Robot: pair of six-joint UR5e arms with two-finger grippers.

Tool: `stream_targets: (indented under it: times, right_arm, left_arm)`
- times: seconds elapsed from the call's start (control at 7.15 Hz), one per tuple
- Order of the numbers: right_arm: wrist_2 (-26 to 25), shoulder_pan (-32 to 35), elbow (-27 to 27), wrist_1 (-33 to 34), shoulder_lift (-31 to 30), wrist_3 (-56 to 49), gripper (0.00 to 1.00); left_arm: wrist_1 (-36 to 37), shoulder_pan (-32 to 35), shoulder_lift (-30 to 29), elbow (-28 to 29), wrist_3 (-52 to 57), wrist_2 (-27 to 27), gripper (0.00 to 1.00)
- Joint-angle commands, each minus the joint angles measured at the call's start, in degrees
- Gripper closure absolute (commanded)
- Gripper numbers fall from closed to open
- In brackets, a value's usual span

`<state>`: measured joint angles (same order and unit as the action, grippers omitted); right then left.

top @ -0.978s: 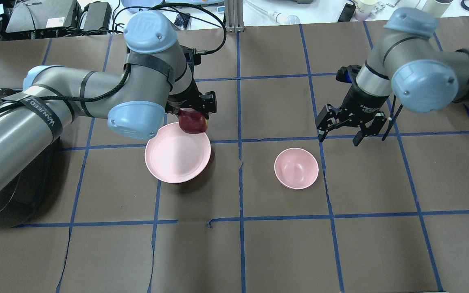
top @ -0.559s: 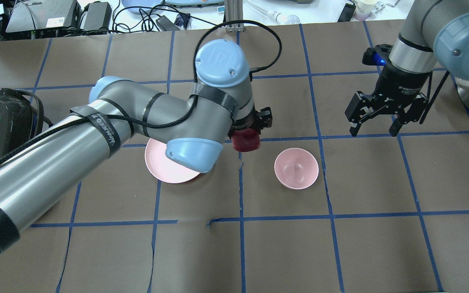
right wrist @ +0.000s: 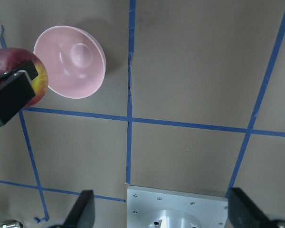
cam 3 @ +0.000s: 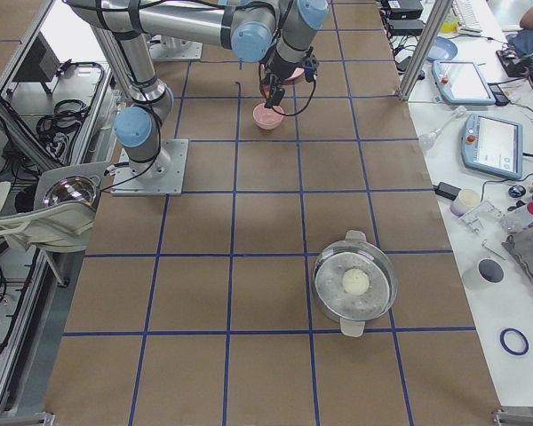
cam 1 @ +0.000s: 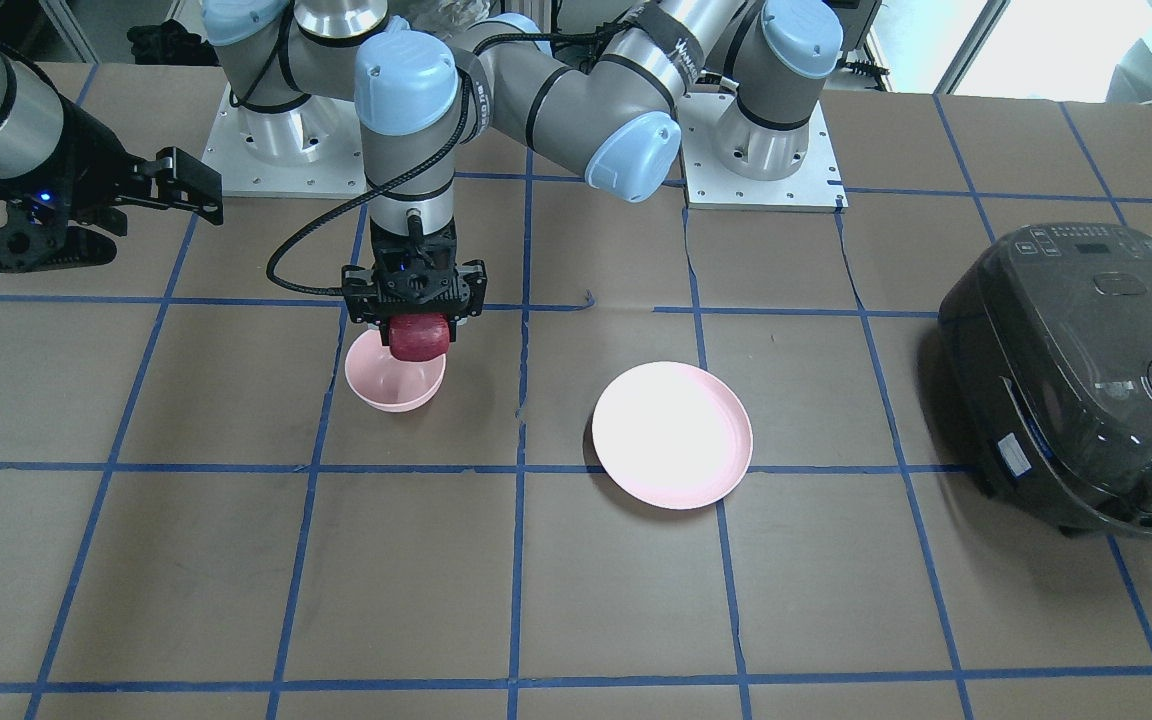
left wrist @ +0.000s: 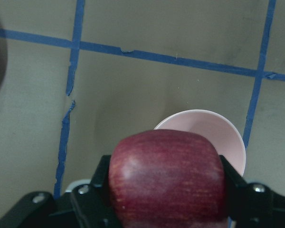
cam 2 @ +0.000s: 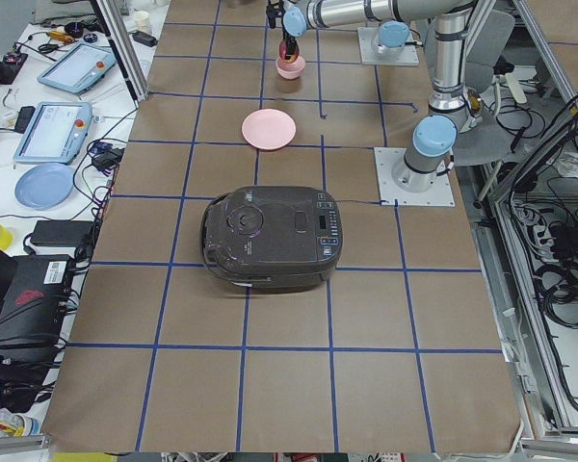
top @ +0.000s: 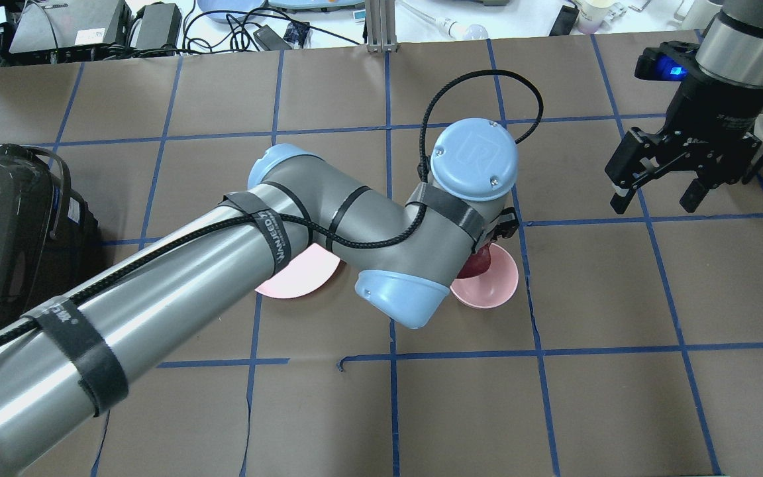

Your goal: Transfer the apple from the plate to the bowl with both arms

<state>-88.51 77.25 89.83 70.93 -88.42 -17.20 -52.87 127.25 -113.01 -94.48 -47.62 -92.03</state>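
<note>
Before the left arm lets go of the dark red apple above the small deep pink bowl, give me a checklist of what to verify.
1. Grip: the black two-finger left gripper is shut on the dark red round apple. Ok.
2. Apple centred over the small, deep pale pink bowl: the front view puts it over the far rim, and the left wrist view shows the bowl only partly underneath. Cannot tell.
3. Bowl upright and empty. Ok.
4. Right gripper out of the way: open, well off to the side. Ok.
5. Wide, shallow pale pink plate emptied. Ok.
</note>
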Motion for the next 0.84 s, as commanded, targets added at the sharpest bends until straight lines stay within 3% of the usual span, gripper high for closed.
stream_targets:
  times: [0.0,0.7]
  right_arm:
    - [-0.9,-0.3,-0.6,-0.8,-0.7,-0.8,0.0]
    - [-0.1,-0.5,-2.9,-4.4,-1.3,-2.0,0.0]
  left_arm:
    - [1.5,1.3,-3.9,1.6,-1.3,-1.9,0.72]
    - [3.9,2.7,-7.5,1.6,-2.7,-2.7,0.71]
